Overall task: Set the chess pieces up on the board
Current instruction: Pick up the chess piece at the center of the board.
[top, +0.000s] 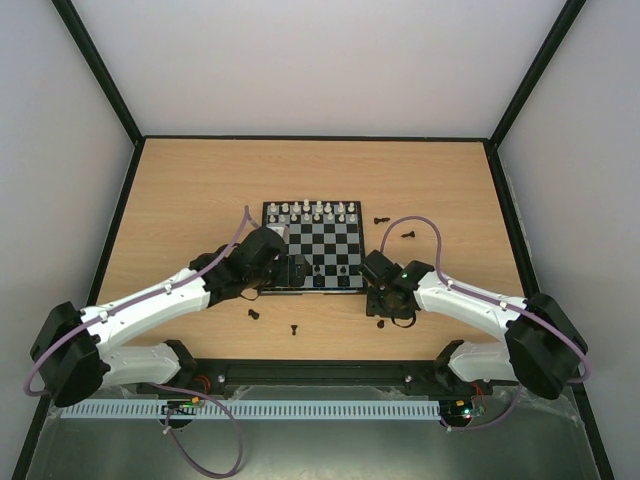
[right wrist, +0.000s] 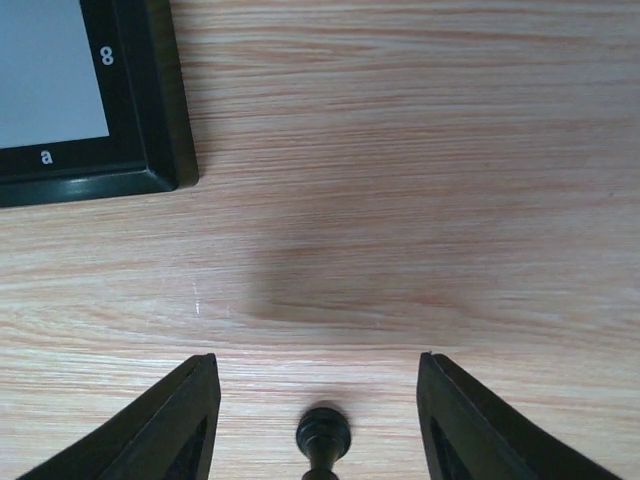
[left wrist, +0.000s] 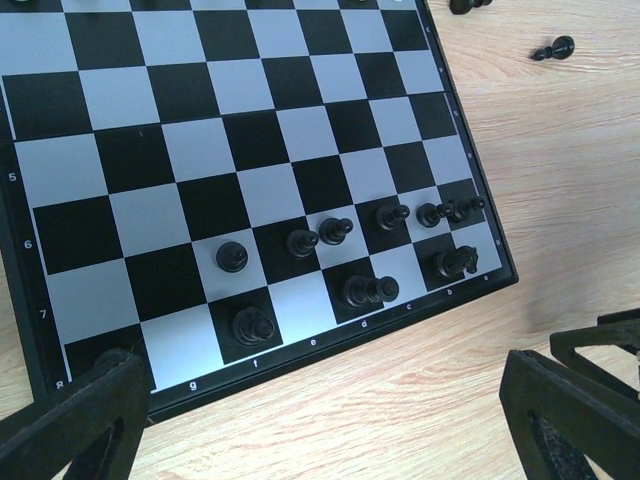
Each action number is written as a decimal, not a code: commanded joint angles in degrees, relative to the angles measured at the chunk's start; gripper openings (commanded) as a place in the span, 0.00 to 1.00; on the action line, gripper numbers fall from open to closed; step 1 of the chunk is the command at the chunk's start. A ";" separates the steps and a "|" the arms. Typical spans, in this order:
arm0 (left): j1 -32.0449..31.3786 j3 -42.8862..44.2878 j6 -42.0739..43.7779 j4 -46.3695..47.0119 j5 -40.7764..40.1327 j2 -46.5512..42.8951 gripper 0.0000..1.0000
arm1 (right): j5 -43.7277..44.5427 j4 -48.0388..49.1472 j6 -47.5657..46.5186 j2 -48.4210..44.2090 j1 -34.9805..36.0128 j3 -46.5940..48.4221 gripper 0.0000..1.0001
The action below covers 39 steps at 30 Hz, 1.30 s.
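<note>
The board lies mid-table, black and pale grey checks in a black frame. White pieces line its far row. Several black pieces stand on its near rows, also seen from above. My left gripper hovers over the board's near left edge; in the left wrist view it is open and empty, its fingers wide apart. My right gripper is off the board's near right corner, open, with a loose black piece on the table between its fingers, untouched.
Loose black pieces lie on the wooden table: two right of the board, also in the left wrist view, and two in front of it. Black rails edge the table.
</note>
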 commanded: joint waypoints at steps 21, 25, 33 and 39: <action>2.04 -2.28 1.57 2.68 1.92 1.94 0.99 | 0.22 -5.80 5.01 -1.16 6.05 -2.26 0.36; 2.04 -2.28 1.59 2.92 2.01 2.37 0.99 | -0.03 -5.65 4.87 -1.30 6.13 -2.48 0.26; 2.05 -2.20 1.69 3.44 2.54 3.16 0.99 | -0.06 -6.04 4.71 -1.60 6.06 -2.49 0.08; 2.17 -2.22 1.91 3.44 2.55 3.01 0.99 | 0.15 -6.66 4.65 -2.38 6.06 -1.35 0.01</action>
